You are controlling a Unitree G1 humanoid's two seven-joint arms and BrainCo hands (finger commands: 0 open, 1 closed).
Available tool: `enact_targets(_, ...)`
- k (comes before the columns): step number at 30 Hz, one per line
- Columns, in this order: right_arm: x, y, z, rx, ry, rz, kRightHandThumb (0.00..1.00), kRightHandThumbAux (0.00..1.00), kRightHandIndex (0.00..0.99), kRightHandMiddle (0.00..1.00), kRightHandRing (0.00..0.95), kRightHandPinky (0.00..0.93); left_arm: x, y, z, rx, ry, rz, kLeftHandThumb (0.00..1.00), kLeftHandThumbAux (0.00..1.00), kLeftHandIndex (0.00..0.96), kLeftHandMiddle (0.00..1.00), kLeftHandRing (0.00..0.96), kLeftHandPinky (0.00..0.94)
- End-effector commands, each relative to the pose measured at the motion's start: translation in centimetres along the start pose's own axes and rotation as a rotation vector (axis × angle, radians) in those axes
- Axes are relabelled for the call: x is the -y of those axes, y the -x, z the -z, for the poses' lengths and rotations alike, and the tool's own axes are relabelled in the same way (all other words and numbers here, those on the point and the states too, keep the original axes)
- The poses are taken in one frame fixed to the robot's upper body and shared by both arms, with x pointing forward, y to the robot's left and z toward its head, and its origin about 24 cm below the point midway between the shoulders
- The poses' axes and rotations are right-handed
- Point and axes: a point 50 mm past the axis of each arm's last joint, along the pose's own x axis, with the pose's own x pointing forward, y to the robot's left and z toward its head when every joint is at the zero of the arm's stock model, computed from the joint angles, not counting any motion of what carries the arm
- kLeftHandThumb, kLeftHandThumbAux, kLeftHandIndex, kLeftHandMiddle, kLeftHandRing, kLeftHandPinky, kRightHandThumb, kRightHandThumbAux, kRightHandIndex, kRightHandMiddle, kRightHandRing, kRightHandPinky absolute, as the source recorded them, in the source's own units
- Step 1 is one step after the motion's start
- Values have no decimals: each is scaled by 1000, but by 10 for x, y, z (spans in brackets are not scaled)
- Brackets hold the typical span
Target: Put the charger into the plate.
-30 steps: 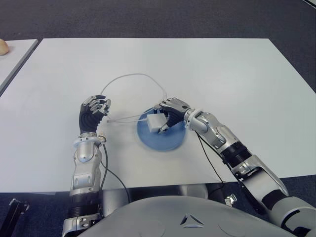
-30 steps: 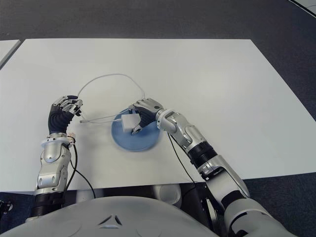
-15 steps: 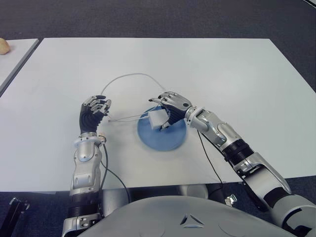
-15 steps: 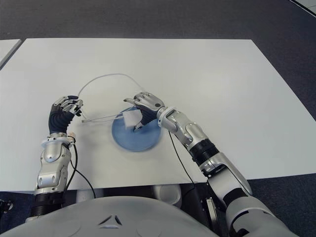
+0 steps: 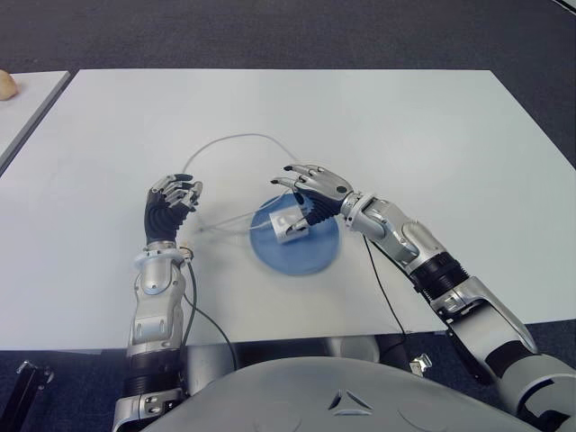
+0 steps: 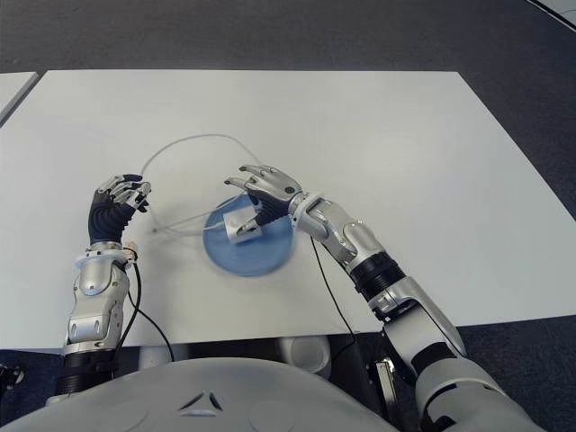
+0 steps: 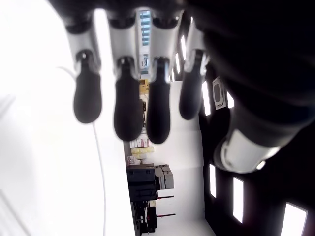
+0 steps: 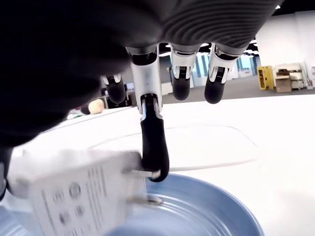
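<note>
Blue and round, the shallow plate (image 5: 301, 254) sits near the middle of the white table (image 5: 405, 135), and the only thing I see in it is the small white cube-shaped charger (image 5: 288, 225). It lies tilted on the plate's far-left part, label face and metal prongs showing in the right wrist view (image 8: 74, 194), where it looks blurred.

My right hand (image 5: 313, 189) is over the plate's far edge with its fingers (image 8: 153, 147) spread out straight and holding nothing. From the wrist camera one fingertip shows right at the charger's prong end; I cannot tell for certain whether it touches. The other fingertips hang clear above the blue surface.

A thin white cable (image 5: 236, 140) runs from the charger leftward off the plate, then loops in a wide arc across the table on the far side and comes back toward the plate's far rim.

My left hand (image 5: 169, 209) shows left of the plate, just beside the cable's straight run, palm turned sideways with the fingers (image 7: 125, 105) loosely curled and nothing in them. It does not touch the table.

At the far left corner, on a neighbouring tabletop, a small pale rounded object (image 5: 6, 85) is partly cut off by the frame.
</note>
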Motion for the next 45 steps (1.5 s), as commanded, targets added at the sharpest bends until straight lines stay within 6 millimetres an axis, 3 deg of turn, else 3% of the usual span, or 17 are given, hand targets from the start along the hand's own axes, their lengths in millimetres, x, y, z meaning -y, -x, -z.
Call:
enact_targets(1, 8, 1, 5, 23, 32, -20, 368, 206, 0, 0, 0, 0, 1, -2, 2, -5, 3, -4, 834, 678, 398, 526, 641, 625)
enact_targets(6, 19, 5, 8, 45, 116, -66, 515, 137, 0, 0, 0, 0, 1, -3, 4, -18, 8, 1, 834, 679, 397, 523, 636, 620)
enact_targets(12, 47, -4, 14, 54, 251, -169, 596, 120, 0, 0, 0, 0, 1, -3, 5, -27, 8, -1, 834, 679, 397, 523, 637, 622)
enact_targets(18, 58, -6, 16, 43, 274, -237, 645, 124, 0, 0, 0, 0, 1, -3, 5, -30, 15, -1, 834, 678, 398, 529, 643, 626)
enact_targets(21, 75, -12, 16, 44, 295, -263, 656, 126, 0, 0, 0, 0, 1, -3, 4, -28, 17, -7, 835, 677, 400, 530, 648, 640)
enact_targets(29, 110, -15, 14, 53, 295, -254, 668, 134, 0, 0, 0, 0, 1, -3, 5, -23, 13, -8, 835, 676, 403, 528, 650, 643)
enact_targets(41, 110, -6, 20, -41, 56, -64, 597, 153, 0, 0, 0, 0, 0, -4, 6, -14, 15, -11, 835, 677, 402, 530, 654, 650)
enact_targets(45, 111, -1, 22, -98, -127, 109, 470, 250, 0, 0, 0, 0, -1, -4, 6, -14, 15, -6, 835, 677, 402, 528, 651, 636)
